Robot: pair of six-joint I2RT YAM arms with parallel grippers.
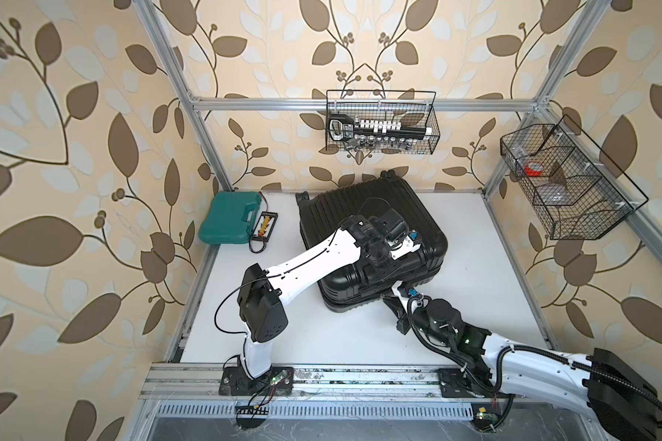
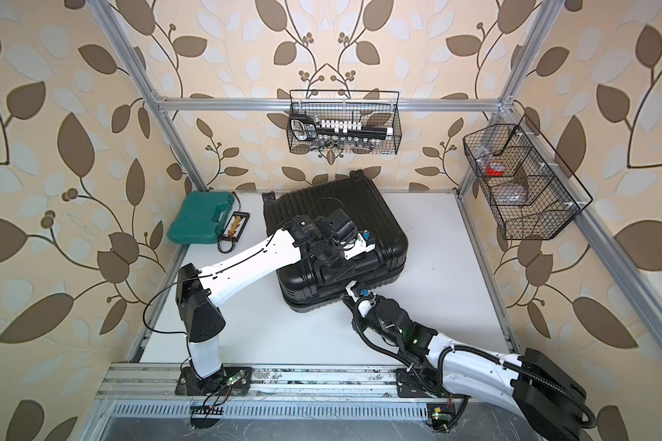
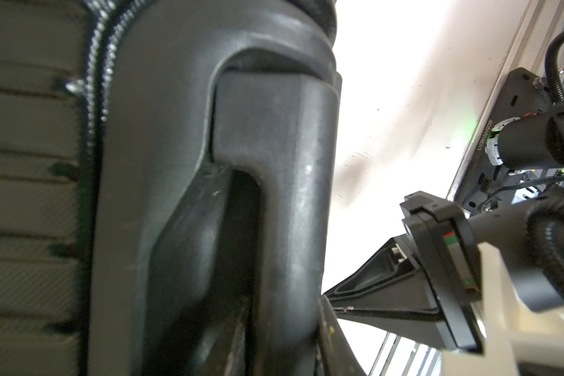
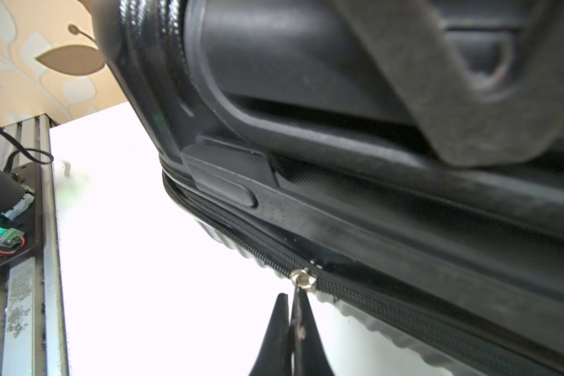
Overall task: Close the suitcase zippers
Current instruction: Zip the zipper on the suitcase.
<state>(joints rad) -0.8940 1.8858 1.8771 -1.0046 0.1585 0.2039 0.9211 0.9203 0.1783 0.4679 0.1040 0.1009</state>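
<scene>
The black ribbed suitcase (image 1: 360,214) (image 2: 322,206) lies flat on the white table. My left arm reaches across its top, and the left gripper (image 1: 392,267) (image 3: 284,325) is closed around the case's side handle (image 3: 290,195). At the case's near edge my right gripper (image 1: 388,296) (image 4: 292,298) is shut on the pull tab that hangs from the silvery slider (image 4: 303,280). The zippers' black track (image 4: 241,241) (image 3: 95,65) runs along the seam and looks closed only to the right of that slider. The right gripper's fingers (image 3: 372,293) also show in the left wrist view.
A teal tool case (image 1: 230,217) and a small connector board (image 1: 263,225) lie at the back left. Wire baskets hang on the back wall (image 1: 383,122) and on the right wall (image 1: 562,183). An aluminium rail (image 1: 341,378) runs along the front edge.
</scene>
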